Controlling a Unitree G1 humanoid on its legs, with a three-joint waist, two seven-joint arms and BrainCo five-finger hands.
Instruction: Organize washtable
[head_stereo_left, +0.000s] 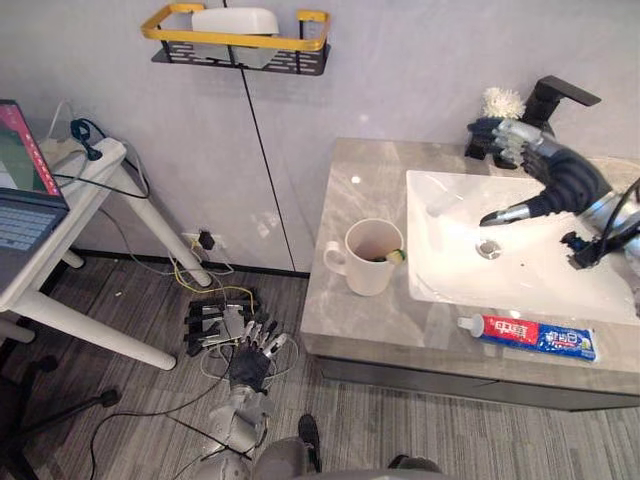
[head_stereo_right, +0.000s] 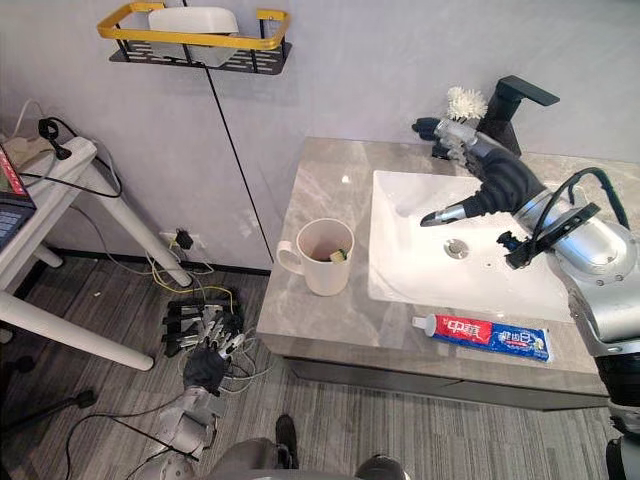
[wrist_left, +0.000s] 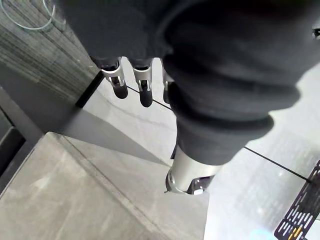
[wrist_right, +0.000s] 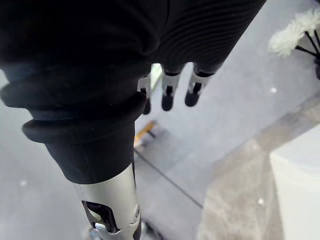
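The right hand hung over the sink, fingers straight and empty — a reaching step, I think — and next it had to curl round the fluffy white thing.

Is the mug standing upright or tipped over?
Upright: the mug stands on its base on the counter, open mouth facing up.

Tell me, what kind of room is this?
Probably a bathroom corner mocked up in a lab or office: a white sink with a black faucet, a toothpaste tube and cup on the counter, but a laptop and floor power strip nearby.
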